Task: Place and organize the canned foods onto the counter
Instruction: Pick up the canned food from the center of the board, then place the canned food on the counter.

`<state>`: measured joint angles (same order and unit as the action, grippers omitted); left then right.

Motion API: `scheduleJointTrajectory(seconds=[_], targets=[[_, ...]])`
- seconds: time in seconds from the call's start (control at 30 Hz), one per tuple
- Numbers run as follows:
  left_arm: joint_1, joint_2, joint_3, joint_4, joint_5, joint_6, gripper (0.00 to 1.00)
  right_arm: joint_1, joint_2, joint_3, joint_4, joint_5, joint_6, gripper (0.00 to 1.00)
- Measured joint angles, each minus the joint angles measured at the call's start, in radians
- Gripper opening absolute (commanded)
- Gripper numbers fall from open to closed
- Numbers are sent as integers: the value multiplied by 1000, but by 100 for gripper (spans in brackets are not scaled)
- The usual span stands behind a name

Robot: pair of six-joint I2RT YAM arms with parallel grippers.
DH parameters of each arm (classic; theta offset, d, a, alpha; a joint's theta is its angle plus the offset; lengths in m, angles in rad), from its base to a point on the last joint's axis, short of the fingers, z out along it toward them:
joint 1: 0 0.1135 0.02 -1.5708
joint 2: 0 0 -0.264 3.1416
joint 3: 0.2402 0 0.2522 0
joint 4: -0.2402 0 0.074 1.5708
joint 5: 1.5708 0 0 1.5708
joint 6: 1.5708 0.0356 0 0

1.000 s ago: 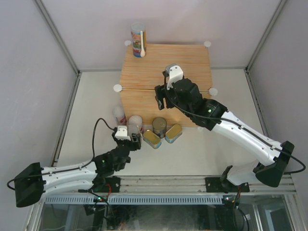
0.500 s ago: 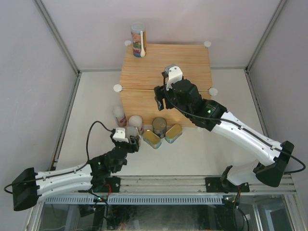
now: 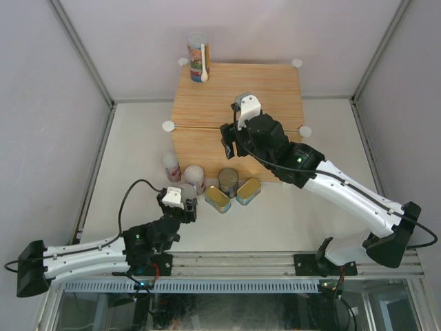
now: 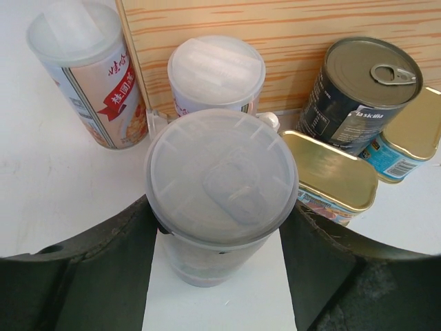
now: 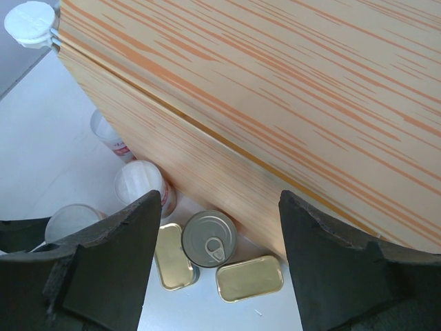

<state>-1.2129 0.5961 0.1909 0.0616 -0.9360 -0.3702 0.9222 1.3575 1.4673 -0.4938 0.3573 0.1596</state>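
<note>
Left arm (image 3: 89, 252) stretched low, left claw (image 4: 220, 227) gripping; right arm (image 3: 344, 189) extended forward, right claw (image 5: 219, 234) spread

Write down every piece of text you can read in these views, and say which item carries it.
"桂圆莲": red banner on the tall can, far left.
"Jaskilla", roughly: side of the dark can.
Too small or blurred to read: held container, flat tins, middle can.
</note>
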Motion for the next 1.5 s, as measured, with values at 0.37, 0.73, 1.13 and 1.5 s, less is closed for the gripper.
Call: scheduleJointTrajectory(seconds=[0.37,0.73,1.13,1.5], targets=[[-117,-16,127,-41,-117,97,0,3,-14,0,3,0,-4,68],[-201,26,377,-82,-219,244,0,3,-42,0,12,8,-8,68],[-203,183,828,-154,-257,355,0,3,-61,0,35,12,-21,68],[-69,349,1229,-385,-147,362,0,0,-61,26,34,12,-33,68]])
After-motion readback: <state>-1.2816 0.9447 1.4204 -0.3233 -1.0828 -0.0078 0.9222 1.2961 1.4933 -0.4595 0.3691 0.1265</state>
